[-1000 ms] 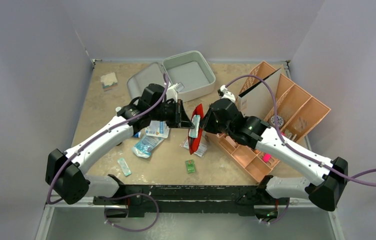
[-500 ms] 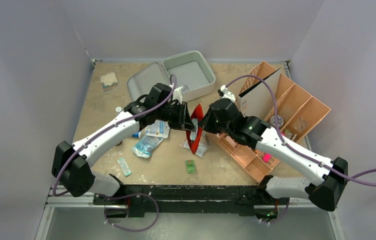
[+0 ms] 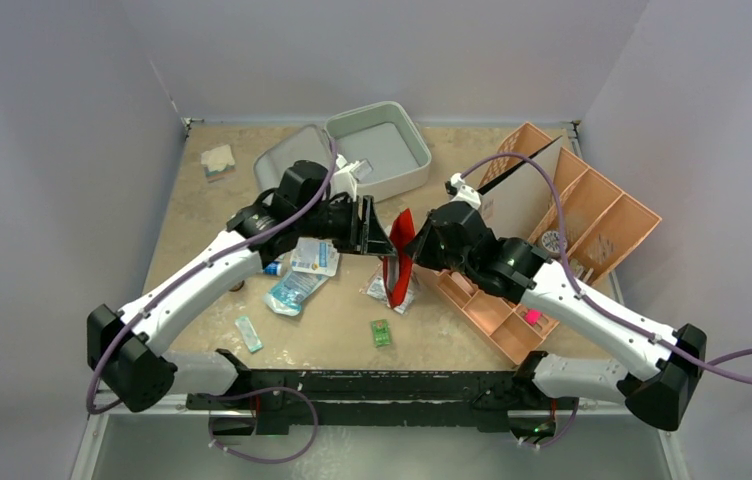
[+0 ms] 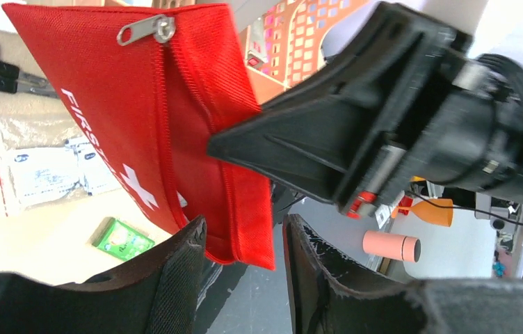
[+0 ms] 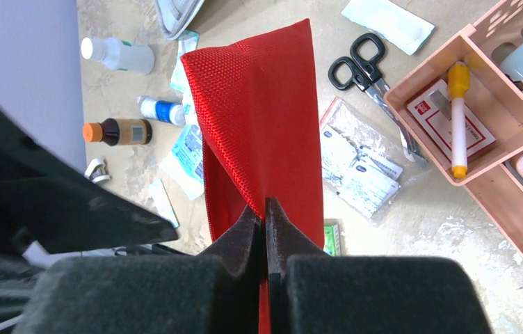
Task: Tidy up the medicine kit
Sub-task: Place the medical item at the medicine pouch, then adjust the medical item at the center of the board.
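Medicine kit (image 3: 380, 150), a pale grey-white rounded-square hinged clamshell case, lies open at the far middle of the counter (image 3: 187, 205), grey inside upward; nearer, the left tool (image 3: 385, 240) and right tool (image 3: 415, 245) meet at a red fabric first-aid pouch (image 3: 399, 270) hanging on edge above the counter; an orange compartmented plastic tray (image 3: 607, 215) sits to the right.

Left wrist view: the left tool is released, its fingers (image 4: 175, 278) parted with the pouch's lower corner between them.

Right wrist view: the right tool is clenched on the pouch's edge; black-handled scissors (image 5: 377, 81) lie on the counter beyond.
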You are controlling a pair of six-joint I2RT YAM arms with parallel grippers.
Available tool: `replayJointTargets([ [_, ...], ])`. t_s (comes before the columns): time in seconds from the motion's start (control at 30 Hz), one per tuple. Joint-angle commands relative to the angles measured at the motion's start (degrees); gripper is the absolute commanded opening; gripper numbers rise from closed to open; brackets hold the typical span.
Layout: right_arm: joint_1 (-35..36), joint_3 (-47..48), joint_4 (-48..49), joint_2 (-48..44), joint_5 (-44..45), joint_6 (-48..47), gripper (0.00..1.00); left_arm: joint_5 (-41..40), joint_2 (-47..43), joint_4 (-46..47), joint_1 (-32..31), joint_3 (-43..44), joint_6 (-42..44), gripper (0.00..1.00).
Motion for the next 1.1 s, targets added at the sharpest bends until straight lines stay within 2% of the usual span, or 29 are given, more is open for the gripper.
replayJointTargets([
  [0.0, 0.1, -0.2, 0.4, -1.4, 1.9, -0.5, 0.00, -0.1, -4.0, 2.0, -0.1, 2.6, 0.9, 0.43],
  [0.3, 0.1, 0.7, -1.9, -5.9, -1.0, -6.4, 0.00, -12.6, -3.9, -10.5, 0.4, 5.4, 9.5, 0.44],
  [0.5, 0.1, 0.2, -6.7, -12.3, -0.1, -9.9, 0.00, -13.5, -1.8, -13.7, 3.3, 8.7, 16.2, 0.46],
  [0.7, 0.1, -1.3, -9.5, -19.6, 2.5, -11.3, 0.00, -15.0, 6.9, -15.0, 5.7, 13.1, 21.1, 0.46],
  [0.8, 0.1, -1.2, -10.6, -22.1, 3.0, -11.7, 0.00, -18.2, 10.3, -15.1, 5.9, 13.7, 19.7, 0.42],
  [0.87, 0.1, -1.2, -11.0, -23.1, 3.1, -11.9, 0.00, -23.7, 10.7, -15.8, 6.0, 12.9, 16.4, 0.41],
  [1.07, 0.1, -1.8, -10.7, -24.8, 2.2, -12.3, 0.00, -35.4, 6.3, -22.4, 8.0, 7.9, 4.8, 0.52],
])
